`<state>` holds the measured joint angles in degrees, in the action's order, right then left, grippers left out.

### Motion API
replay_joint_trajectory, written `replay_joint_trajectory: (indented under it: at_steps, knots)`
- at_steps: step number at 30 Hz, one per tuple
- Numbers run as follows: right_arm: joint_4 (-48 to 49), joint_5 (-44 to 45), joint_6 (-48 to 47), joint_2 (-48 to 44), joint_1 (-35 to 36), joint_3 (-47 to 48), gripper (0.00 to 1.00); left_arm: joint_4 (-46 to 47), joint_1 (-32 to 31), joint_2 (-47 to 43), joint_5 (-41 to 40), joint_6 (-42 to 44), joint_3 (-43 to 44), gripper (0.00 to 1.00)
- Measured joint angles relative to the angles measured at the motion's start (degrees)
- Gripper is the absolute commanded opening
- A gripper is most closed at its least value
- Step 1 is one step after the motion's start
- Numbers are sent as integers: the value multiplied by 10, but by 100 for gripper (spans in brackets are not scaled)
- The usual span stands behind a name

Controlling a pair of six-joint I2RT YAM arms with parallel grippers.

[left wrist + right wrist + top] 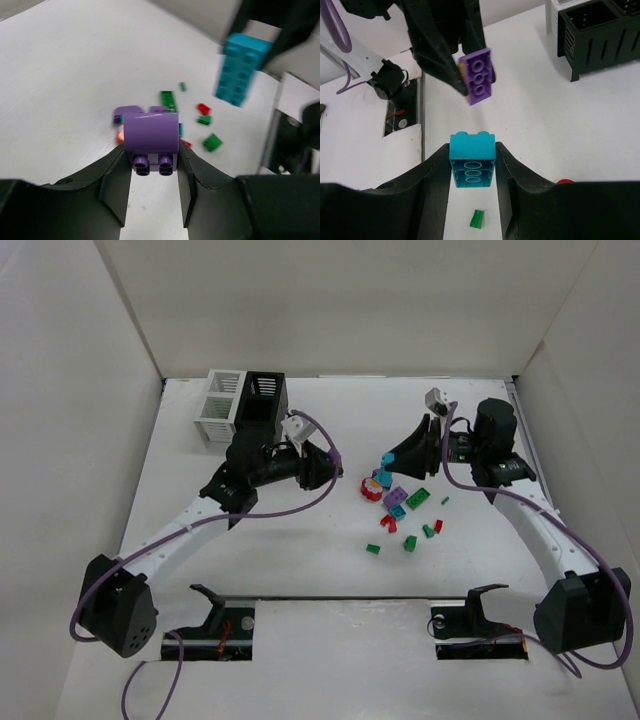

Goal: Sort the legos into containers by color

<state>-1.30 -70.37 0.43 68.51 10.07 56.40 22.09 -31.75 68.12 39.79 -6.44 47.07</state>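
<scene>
A teal brick (472, 170) in right gripper (472, 152) (purple brick (478, 76) above)

White table (300, 570). Bears joined containers (240, 400) at far left, white beside black. Bears loose legos (405, 515) right of centre: green, red, purple, teal.

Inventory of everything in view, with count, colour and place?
White container: one, white, far left of table.
Black container: one, black, joined beside the white one.
Purple brick: one, purple, held aloft.
Teal brick: one, teal, held aloft opposite it.
Loose legos: about a dozen, mostly green and red, mid-table.
Table: one, white.
Left fingers: two, black, shut on purple brick.
Right fingers: two, black, shut on teal brick.
</scene>
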Motion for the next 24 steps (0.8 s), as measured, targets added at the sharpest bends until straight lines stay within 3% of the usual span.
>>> replay_joint_trajectory:
  at_steps: [1, 3, 7, 11, 16, 20, 24]
  knots:
    - [-1, 4, 0, 0, -1, 0, 0, -21, 0, 3, -37, 0, 9, 22]
    - [-7, 16, 0, -1, -8, 0, 0, -61, 3, 15, -123, -7, 35, 21]
    - [-21, 42, 0, -2, -31, 0, 0, -104, 45, 64, -239, -25, 98, 12]
    - [-37, 70, 0, -2, -56, 0, 0, -129, 106, 158, -338, -49, 183, 14]
    - [-69, 102, -8, 0, -80, 3, 0, -173, 127, 295, -490, -64, 306, 14]
    - [-112, 143, -28, 8, -86, 15, 0, -192, 136, 372, -552, -70, 374, 14]
    - [-137, 172, -38, 9, -86, 22, 0, -205, 154, 394, -580, -83, 392, 14]
